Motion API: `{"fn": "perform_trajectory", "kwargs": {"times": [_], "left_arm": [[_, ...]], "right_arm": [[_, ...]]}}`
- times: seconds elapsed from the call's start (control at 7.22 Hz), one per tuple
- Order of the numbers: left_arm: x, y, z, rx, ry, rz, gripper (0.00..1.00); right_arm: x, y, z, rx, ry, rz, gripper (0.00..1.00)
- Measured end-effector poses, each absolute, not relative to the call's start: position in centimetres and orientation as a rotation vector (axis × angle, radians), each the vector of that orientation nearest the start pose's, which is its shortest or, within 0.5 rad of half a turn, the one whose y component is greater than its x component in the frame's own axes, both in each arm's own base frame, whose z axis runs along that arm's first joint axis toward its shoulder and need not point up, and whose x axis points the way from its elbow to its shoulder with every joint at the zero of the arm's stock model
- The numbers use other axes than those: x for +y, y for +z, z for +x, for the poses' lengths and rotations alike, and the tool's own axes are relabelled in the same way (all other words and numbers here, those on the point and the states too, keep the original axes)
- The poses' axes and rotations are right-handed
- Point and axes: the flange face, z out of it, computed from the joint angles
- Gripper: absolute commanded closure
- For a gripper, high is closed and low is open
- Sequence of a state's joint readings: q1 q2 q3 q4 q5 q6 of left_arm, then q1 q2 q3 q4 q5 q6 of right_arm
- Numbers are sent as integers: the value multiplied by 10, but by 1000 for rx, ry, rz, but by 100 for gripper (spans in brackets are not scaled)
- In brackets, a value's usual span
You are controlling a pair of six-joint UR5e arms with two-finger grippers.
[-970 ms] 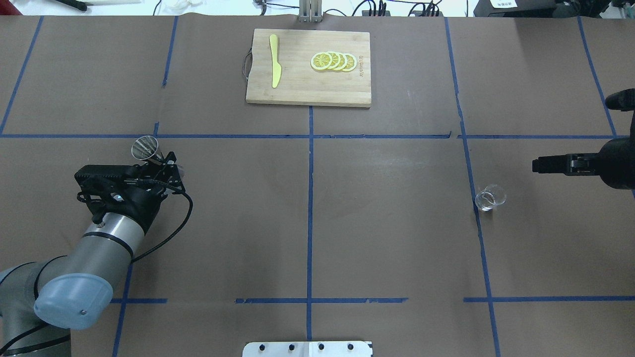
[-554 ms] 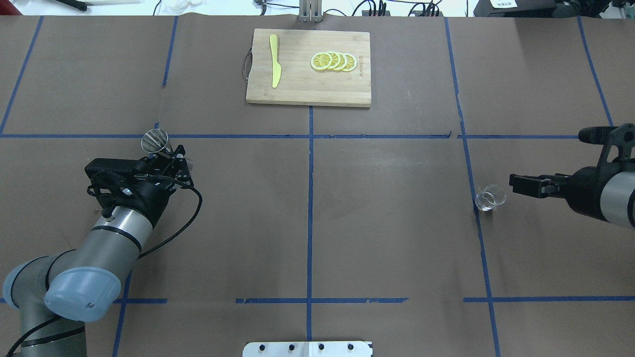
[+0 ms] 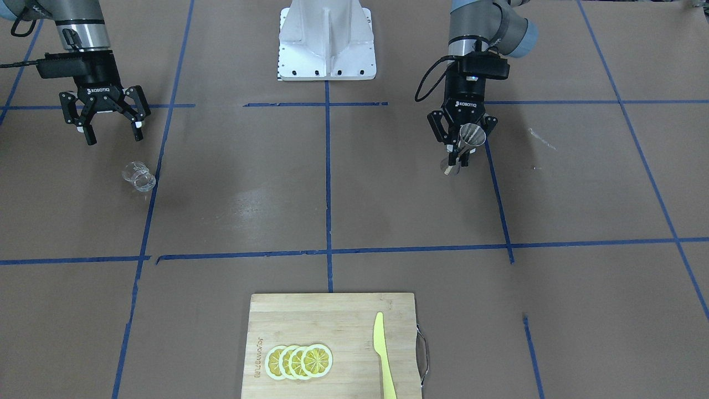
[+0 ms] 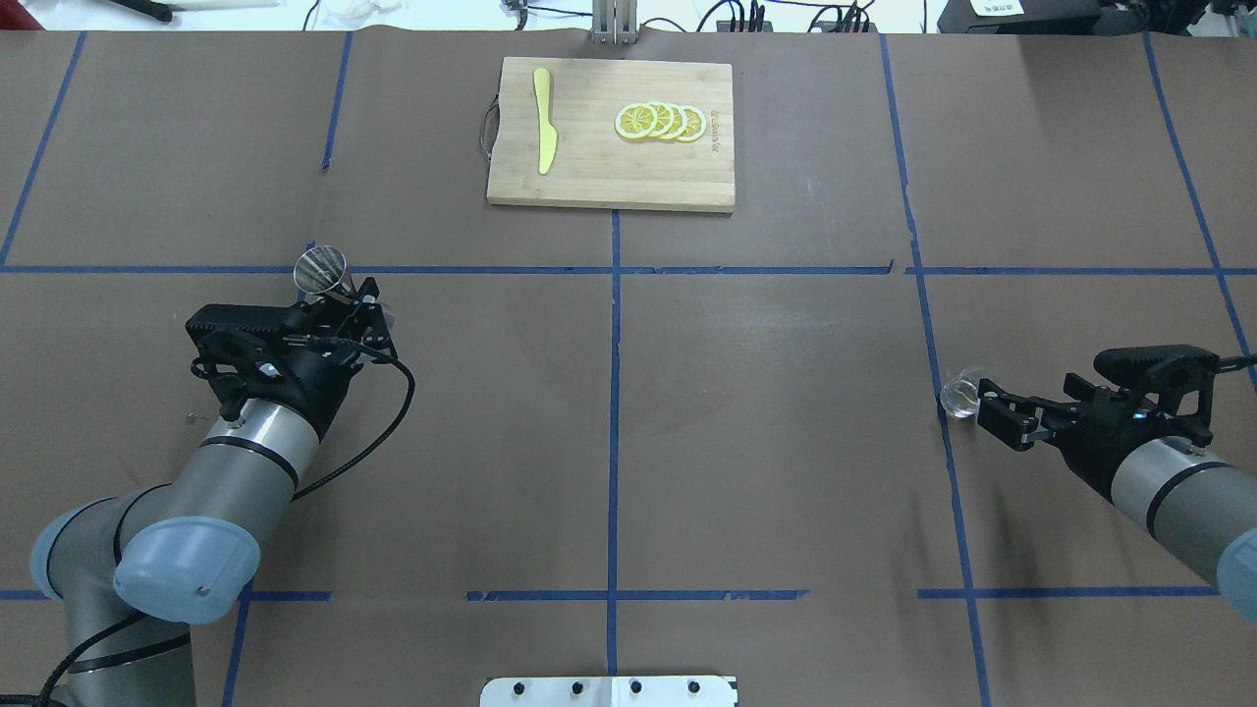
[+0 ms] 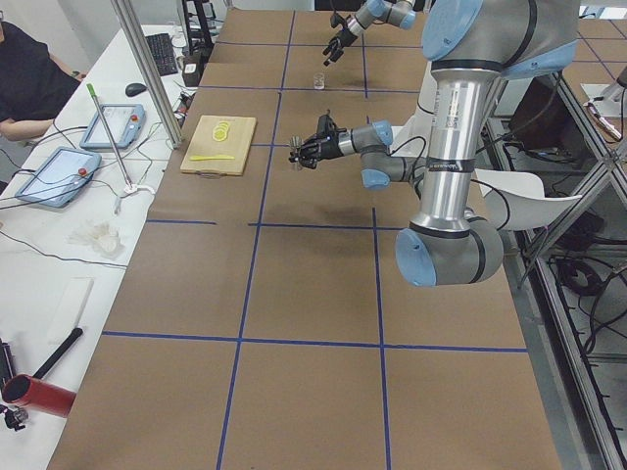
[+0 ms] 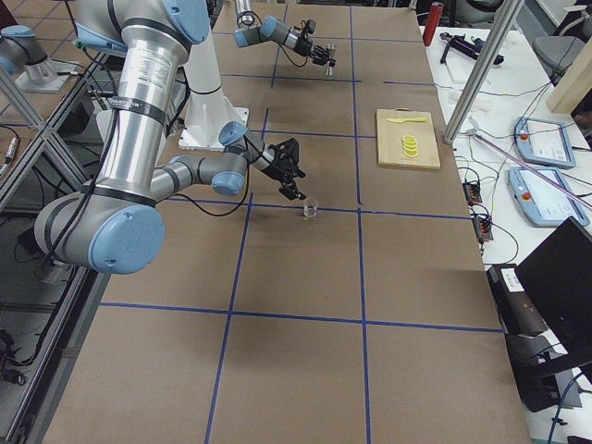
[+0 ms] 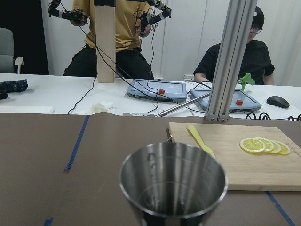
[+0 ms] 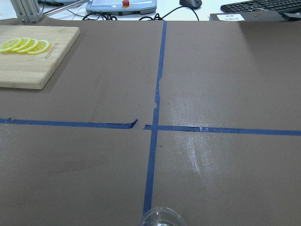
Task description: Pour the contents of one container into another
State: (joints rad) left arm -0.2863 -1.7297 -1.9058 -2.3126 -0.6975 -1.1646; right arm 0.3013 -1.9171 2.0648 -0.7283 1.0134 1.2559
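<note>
One jigger [image 3: 469, 138], one glass cup [image 3: 138, 176]

We see bare table [image 3: 388, 194] all round the glass cup [image 3: 138, 176] — the right gripper [image 3: 113, 133], jaws spread just beside it, has nothing in its way — and the stretch across to the jigger [image 3: 471, 135] in the left gripper [image 3: 457, 154] is clear, the cutting board [image 3: 332, 327] lying well apart.

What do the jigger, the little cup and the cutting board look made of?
Jigger: metal, likely brushed steel; grey, streaky reflections.
Cup: clear glass, possibly plastic; table shows through.
Cutting board: pale wood, maybe bamboo; grain strips visible.
</note>
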Motion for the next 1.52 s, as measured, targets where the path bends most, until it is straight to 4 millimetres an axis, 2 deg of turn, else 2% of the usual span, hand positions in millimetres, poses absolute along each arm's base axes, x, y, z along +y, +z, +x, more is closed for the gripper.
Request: {"fn": "perform_trajectory", "kwargs": {"times": [0.28, 0.69, 1.11, 1.52], "left_arm": [[-345, 321, 427, 827, -440, 1098, 100], [-348, 321, 426, 822, -446, 1100, 100], [-350, 325, 429, 814, -446, 1100, 100], [-352, 330, 431, 805, -446, 1097, 100]], "right_arm": [[-282, 495, -310, -742, 288, 869, 0], [-275, 518, -345, -688, 277, 959, 0], [-268, 523, -358, -670, 258, 991, 1], [-270, 529, -383, -658, 243, 1007, 3]]}}
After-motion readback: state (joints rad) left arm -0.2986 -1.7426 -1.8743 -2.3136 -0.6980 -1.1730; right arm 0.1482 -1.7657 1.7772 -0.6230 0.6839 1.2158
